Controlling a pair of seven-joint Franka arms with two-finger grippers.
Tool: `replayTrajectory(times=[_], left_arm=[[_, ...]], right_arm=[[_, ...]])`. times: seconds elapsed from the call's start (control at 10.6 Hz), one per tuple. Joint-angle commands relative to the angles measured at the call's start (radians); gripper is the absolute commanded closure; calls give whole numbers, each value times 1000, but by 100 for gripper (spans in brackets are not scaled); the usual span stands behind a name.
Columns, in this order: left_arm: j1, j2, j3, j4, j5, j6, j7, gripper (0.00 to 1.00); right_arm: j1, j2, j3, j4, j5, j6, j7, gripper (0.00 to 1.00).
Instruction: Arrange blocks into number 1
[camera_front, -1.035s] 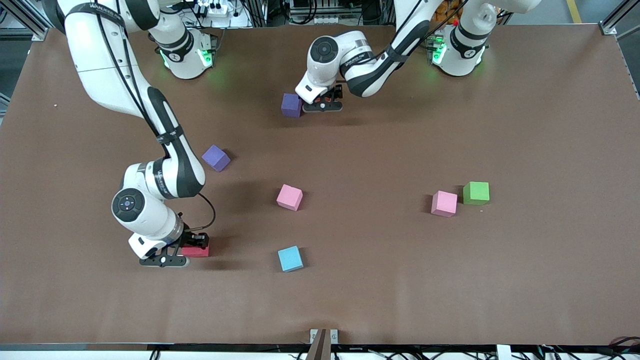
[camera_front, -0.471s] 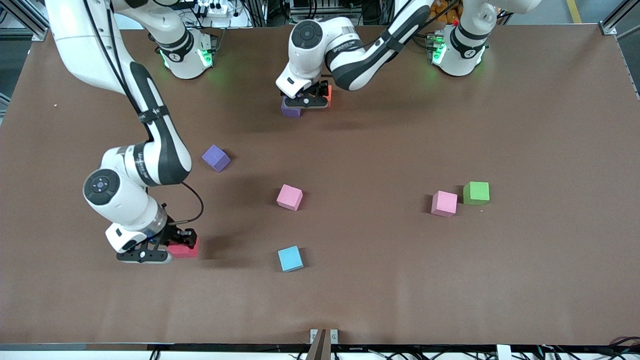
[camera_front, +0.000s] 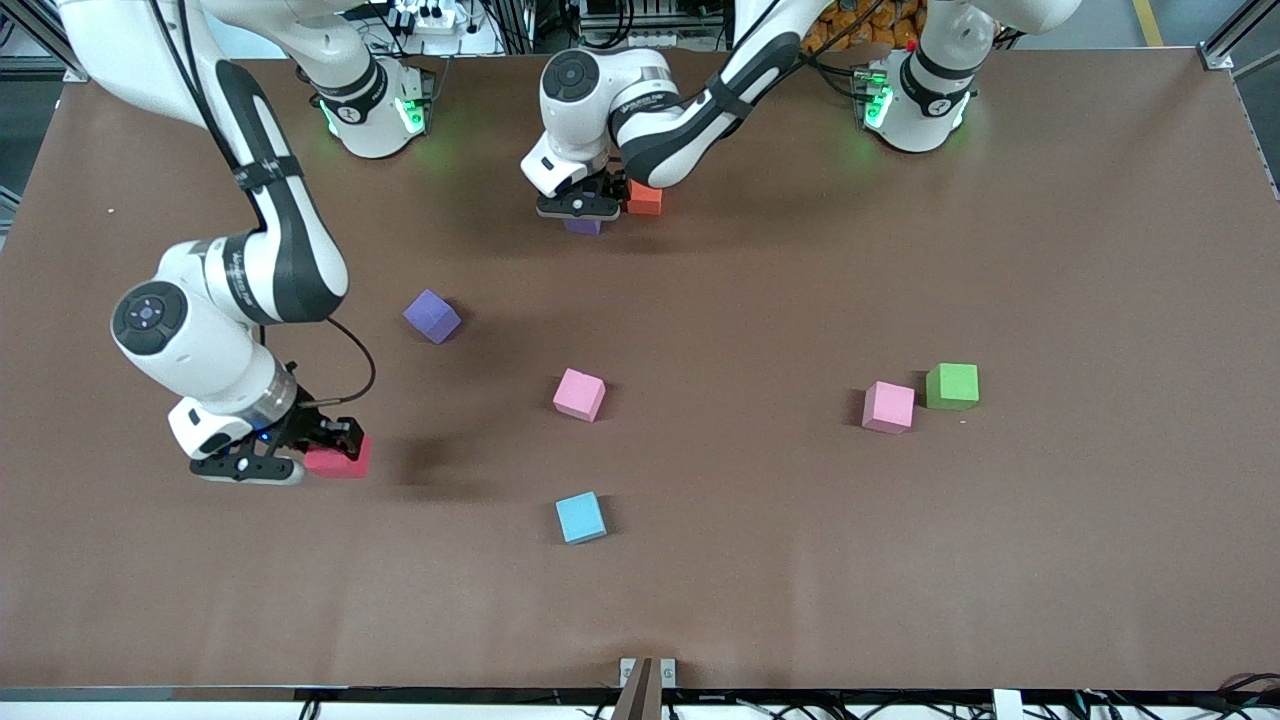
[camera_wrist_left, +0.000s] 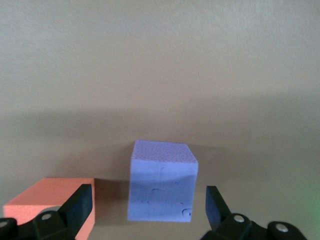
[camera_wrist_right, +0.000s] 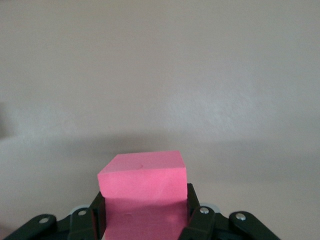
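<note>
Since a second ago: right claw (camera_front: 322, 455) carried with its red block (camera_front: 338, 458) toward the right arm's end of the tabletop (camera_front: 1050, 560); left claw (camera_front: 590, 205) shifted from beside the dark purple block (camera_front: 583, 226) to directly over it, uncovering an orange block (camera_front: 644, 198) just beside it.

Front view: eight cubes counted. Two purple, the dark one near the robots' edge and a lighter purple block (camera_front: 432, 316) lying askew closer to the middle. Two pink, a middle pink block (camera_front: 579, 394) and a second pink block (camera_front: 889, 407) close beside the one green block (camera_front: 952, 386) toward the left arm's end. One blue block (camera_front: 580, 518) nearest the front edge. One orange, one red. All matte foam, sharp-edged, equal in size.

Left wrist view: left claw (camera_wrist_left: 148, 202) spread wide, fingers (camera_wrist_left: 79, 202) straddling the dark purple block (camera_wrist_left: 162, 181) without touching; pitted, dimpled foam faces; orange block (camera_wrist_left: 55, 200) alongside one finger.

Right wrist view: right claw (camera_wrist_right: 145, 210) clamped on the red block (camera_wrist_right: 143, 197), seen here as bright pinkish red, smooth-faced, raised over the bare tabletop (camera_wrist_right: 160, 75).
</note>
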Motion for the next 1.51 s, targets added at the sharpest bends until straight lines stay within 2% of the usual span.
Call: replayTrajectory(times=[0.0, 0.38, 0.66, 0.75, 0.85, 0.94, 1.41], left_arm=[[-35, 53, 20, 67, 30, -13, -4, 0], [-73, 71, 26, 64, 47, -6, -16, 0], [-80, 90, 26, 62, 82, 28, -22, 0], [-78, 90, 31, 62, 82, 30, -21, 10], [-78, 87, 33, 62, 81, 30, -22, 62], [-73, 82, 34, 62, 79, 30, -25, 100], [28, -33, 40, 38, 84, -30, -18, 100]], right_arm=[[-15, -84, 7, -79, 12, -41, 10, 51], [-2, -112, 6, -114, 11, -88, 5, 51], [12, -155, 7, -188, 12, -86, 10, 52], [14, -163, 7, -200, 12, -88, 10, 52], [12, -167, 7, -202, 12, -89, 10, 53], [12, -167, 7, -200, 12, -104, 10, 54], [31, -167, 7, -194, 14, -118, 72, 57]])
